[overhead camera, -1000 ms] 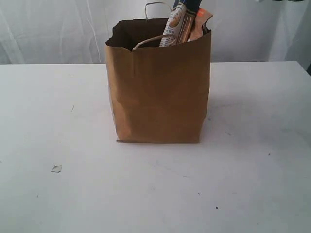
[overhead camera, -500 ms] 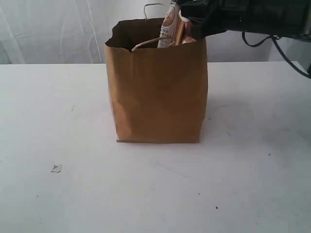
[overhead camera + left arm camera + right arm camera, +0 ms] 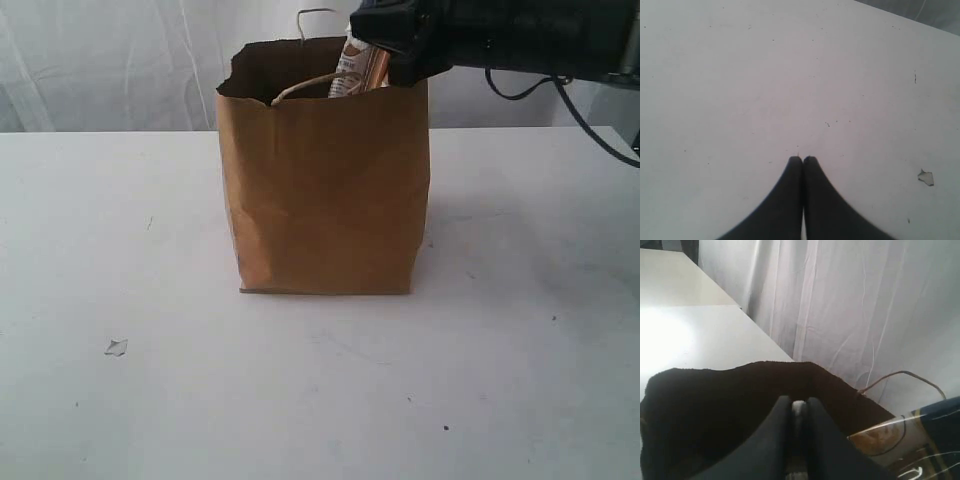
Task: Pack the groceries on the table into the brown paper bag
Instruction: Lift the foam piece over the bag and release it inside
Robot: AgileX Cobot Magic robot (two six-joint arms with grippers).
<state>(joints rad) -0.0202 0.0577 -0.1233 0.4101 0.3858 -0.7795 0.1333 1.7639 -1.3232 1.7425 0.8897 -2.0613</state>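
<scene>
We list a white table [image 3: 120, 250], a brown paper bag [image 3: 325, 190] upright mid-table, a pasta packet [image 3: 353, 75] poking from its mouth, the right gripper [image 3: 797, 404] over that mouth, its grip unclear, and the left gripper [image 3: 802, 159], fingers pressed together.

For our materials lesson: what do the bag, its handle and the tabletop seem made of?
The bag looks like matte brown kraft paper, visibly creased. Its handle seems twisted paper cord. The tabletop is smooth, matte white; laminate or painted board, unclear.
</scene>
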